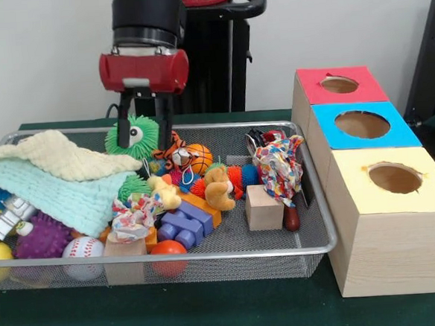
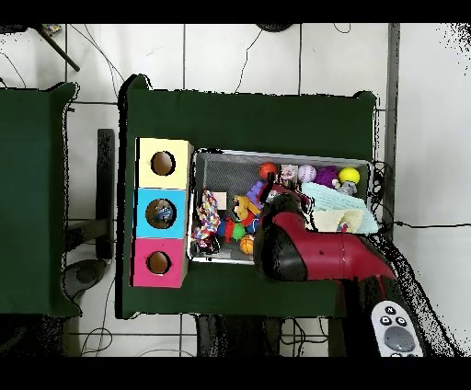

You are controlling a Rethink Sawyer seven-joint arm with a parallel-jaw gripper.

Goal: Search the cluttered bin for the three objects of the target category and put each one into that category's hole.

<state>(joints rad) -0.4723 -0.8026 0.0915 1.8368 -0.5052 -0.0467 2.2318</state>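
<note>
Red, blue, seemingly yellow-topped boxes [image 1: 364, 123]

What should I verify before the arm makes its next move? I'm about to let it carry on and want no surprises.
1. Gripper open: ok, fingers apart in front of the green spiky ball.
2. Gripper empty: ok, nothing between the fingers.
3. Gripper over the cluttered bin: ok, near its middle.
4. Holes unblocked: ok in the front view for the red box, blue box and yellow box.
5. Toys uncovered: not ok, knitted cloths hide one end.
6. Target category: cannot tell.
</note>
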